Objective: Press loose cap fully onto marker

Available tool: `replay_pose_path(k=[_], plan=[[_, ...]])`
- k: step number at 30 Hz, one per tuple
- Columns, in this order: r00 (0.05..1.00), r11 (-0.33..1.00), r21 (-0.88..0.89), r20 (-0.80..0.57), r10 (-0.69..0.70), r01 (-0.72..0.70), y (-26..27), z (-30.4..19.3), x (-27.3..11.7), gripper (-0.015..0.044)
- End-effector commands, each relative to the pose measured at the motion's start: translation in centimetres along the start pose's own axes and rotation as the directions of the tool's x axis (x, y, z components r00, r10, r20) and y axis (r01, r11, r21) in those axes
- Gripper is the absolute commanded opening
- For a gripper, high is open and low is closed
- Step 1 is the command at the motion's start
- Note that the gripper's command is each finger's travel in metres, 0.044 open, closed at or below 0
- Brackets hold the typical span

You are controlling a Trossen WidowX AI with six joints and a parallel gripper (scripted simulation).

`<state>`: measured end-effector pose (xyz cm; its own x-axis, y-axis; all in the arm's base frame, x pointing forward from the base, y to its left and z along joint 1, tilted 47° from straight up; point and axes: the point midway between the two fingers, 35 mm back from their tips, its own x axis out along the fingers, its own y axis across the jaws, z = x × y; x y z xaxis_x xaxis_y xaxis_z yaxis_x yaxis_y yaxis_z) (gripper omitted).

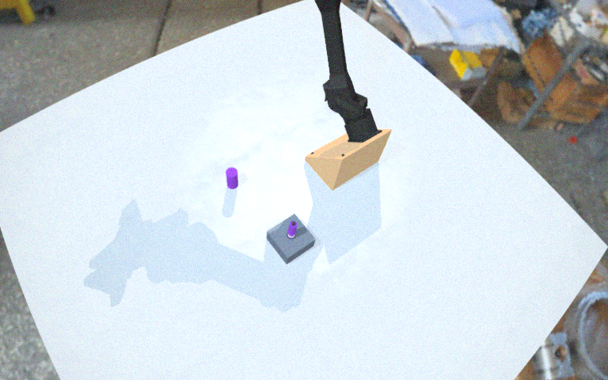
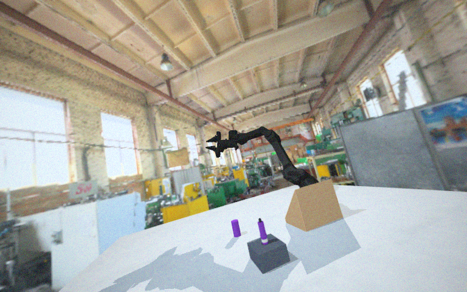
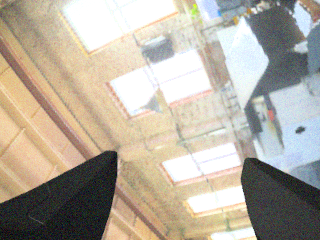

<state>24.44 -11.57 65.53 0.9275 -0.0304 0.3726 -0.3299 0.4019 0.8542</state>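
Exterior: end effector [image 2: 210, 143] half-open, empty, aloft.

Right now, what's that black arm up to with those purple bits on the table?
Nothing is being handled yet. The arm's gripper hangs high above the table, fingers apart and holding nothing. The purple cap stands loose on the table, apart from the marker, which stands upright and uncapped in the grey holder block.

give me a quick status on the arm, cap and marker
Gripper open, empty, high above the table. Cap standing loose, apart from marker in holder block. Nothing between them.
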Motion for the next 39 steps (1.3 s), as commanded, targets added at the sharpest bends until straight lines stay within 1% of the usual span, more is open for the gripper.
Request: replay_pose_path(k=[1,6,9,13,16,19,22,24,26,28,30,33,36,38,39], plan=[[0.994,0.994,0.004,0.013,-0.112,0.112,-5.2,-0.1,2.2,0.0237],[0.957,0.956,-0.037,-0.001,-0.291,0.291,-12.5,-1.9,4.7,0.0237],[0.912,0.908,-0.105,-0.012,-0.409,0.406,-16.8,-3.5,5.4,0.0237],[0.848,0.838,-0.182,-0.036,-0.529,0.515,-21.1,-5.7,5.7,0.0237],[0.755,0.740,-0.278,-0.073,-0.652,0.612,-25.6,-8.5,5.4,0.0237],[0.635,0.616,-0.406,-0.107,-0.765,0.675,-29.8,-11.8,4.5,0.0237],[0.496,0.477,-0.553,-0.129,-0.859,0.683,-33.6,-15.2,2.8,0.0237],[0.397,0.381,-0.655,-0.132,-0.908,0.653,-35.7,-17.3,1.4,0.0237],[0.296,0.284,-0.753,-0.124,-0.947,0.593,-37.5,-19.3,-0.2,0.0237],[0.180,0.175,-0.857,-0.099,-0.979,0.484,-39.4,-21.5,-2.2,0.0237],[0.067,0.073,-0.941,-0.054,-0.996,0.331,-40.9,-23.5,-4.4,0.0237],[-0.075,-0.050,-0.998,0.047,-0.996,0.043,-42.5,-25.8,-7.8,0.0237],[-0.170,-0.128,-0.951,0.181,-0.969,-0.281,-43.3,-27.4,-11.0,0.0237],[-0.203,-0.154,-0.824,0.308,-0.929,-0.546,-43.4,-28.2,-13.3,0.0237],[-0.203,-0.153,-0.745,0.364,-0.909,-0.649,-43.4,-28.5,-14.1,0.0237]])
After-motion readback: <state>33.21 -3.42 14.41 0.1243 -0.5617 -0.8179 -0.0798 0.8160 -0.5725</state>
